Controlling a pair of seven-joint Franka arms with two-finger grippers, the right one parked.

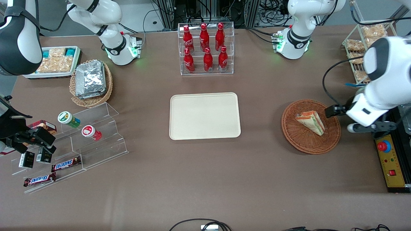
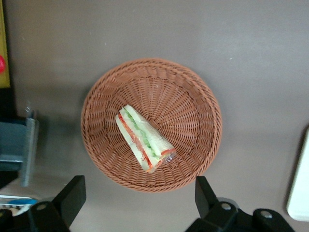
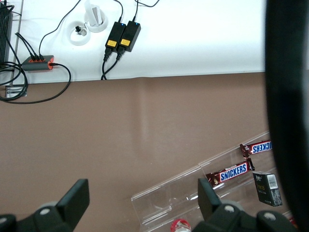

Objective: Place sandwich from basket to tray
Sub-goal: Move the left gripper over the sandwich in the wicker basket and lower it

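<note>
The left arm (image 1: 379, 86) is sporting glossy white shells with black joints and a trailing black cable; its gripper (image 2: 140, 200) is showing chunky black fingers (image 2: 72, 193).

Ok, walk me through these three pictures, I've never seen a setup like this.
Two white robot arms stand at a brown table. One picture looks down from the front; the others come from cameras on each arm's wrist. The working arm's gripper, fingers open and holding nothing, hovers beside a round wicker basket holding a wrapped sandwich. A bare beige tray lies mid-table, where the sandwich should go. Also there: cola bottles, foil packets, Snickers bars.
</note>
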